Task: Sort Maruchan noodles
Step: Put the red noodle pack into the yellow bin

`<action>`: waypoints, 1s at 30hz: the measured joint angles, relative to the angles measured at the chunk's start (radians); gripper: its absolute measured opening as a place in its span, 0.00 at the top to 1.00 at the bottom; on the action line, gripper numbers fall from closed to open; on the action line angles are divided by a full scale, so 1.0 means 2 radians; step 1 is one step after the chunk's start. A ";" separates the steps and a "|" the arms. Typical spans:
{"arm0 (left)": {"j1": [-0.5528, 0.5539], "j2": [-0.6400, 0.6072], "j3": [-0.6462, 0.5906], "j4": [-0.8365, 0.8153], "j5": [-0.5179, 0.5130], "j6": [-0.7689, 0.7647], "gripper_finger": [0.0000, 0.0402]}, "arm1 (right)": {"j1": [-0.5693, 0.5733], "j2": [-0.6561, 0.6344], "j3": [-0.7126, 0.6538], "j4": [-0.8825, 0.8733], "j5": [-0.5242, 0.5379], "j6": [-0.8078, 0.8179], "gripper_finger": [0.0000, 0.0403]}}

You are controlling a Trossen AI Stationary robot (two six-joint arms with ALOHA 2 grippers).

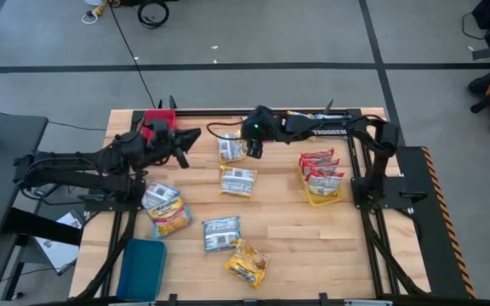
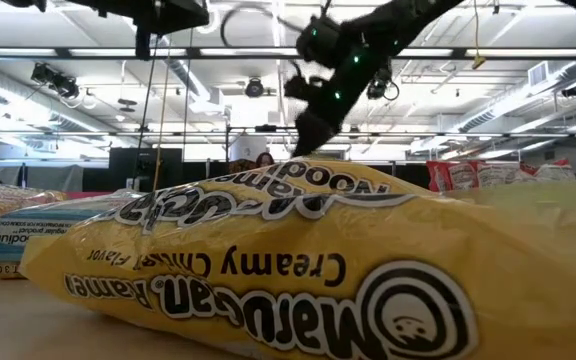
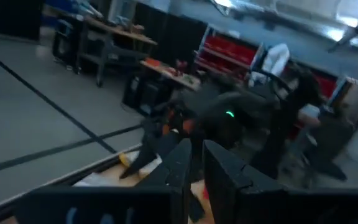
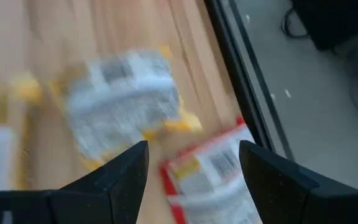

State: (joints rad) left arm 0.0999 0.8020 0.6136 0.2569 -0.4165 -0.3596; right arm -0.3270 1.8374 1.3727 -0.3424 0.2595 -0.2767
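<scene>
Several Maruchan noodle packets lie flat on the wooden table: one [image 1: 232, 149] near the far edge, one [image 1: 238, 180] behind the middle, two [image 1: 167, 208] at the left, a blue-edged one [image 1: 221, 234] and a yellow one [image 1: 247, 263] near the front. Red-edged packets [image 1: 321, 170] are stacked on a yellow tray. My right gripper [image 4: 191, 155] hangs open above a yellow-edged packet [image 4: 120, 106] and a red-edged one [image 4: 213, 171], with nothing between its fingers. My left gripper [image 3: 194, 155] is raised beside the red tray [image 1: 158, 119], its fingers close together and empty.
A blue tray [image 1: 143, 263] lies at the front left corner. A black rail [image 1: 228, 111] runs along the table's far edge. In the low view the yellow packet [image 2: 298, 270] fills the foreground, and the red packets [image 2: 468, 175] show behind it at the right.
</scene>
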 joint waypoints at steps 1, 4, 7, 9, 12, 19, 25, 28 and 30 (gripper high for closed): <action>-0.001 0.002 0.001 0.003 0.012 0.005 0.89 | -0.007 0.006 0.003 0.001 0.000 -0.009 0.36; -0.002 0.005 0.001 -0.011 0.024 0.012 0.89 | -0.028 0.026 0.005 0.006 -0.024 -0.023 0.36; -0.002 0.008 0.001 -0.011 0.025 -0.022 0.89 | -0.044 0.048 0.005 -0.002 -0.035 -0.006 0.36; 0.000 0.008 0.001 -0.009 0.024 -0.028 0.89 | -0.051 0.058 0.005 0.002 -0.036 0.003 0.36; 0.006 0.008 0.001 -0.009 0.016 -0.011 0.89 | -0.061 0.078 0.005 0.002 -0.037 0.003 0.38; 0.056 0.008 0.001 -0.006 0.003 -0.012 0.89 | -0.075 0.108 0.007 -0.027 -0.037 -0.013 0.55; 0.080 0.008 0.001 0.046 0.003 0.000 0.89 | -0.073 0.087 0.004 -0.067 -0.034 0.004 0.91; 0.083 0.008 0.001 0.050 0.003 0.002 0.89 | -0.064 0.058 0.005 -0.132 -0.040 0.055 0.96; 0.082 0.008 0.001 0.049 0.008 0.002 0.89 | -0.055 0.041 0.016 -0.196 -0.051 0.112 0.96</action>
State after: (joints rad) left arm 0.2646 0.8177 0.6155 0.3554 -0.4013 -0.3561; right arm -0.4366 1.9186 1.4056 -0.7342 0.1572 -0.0523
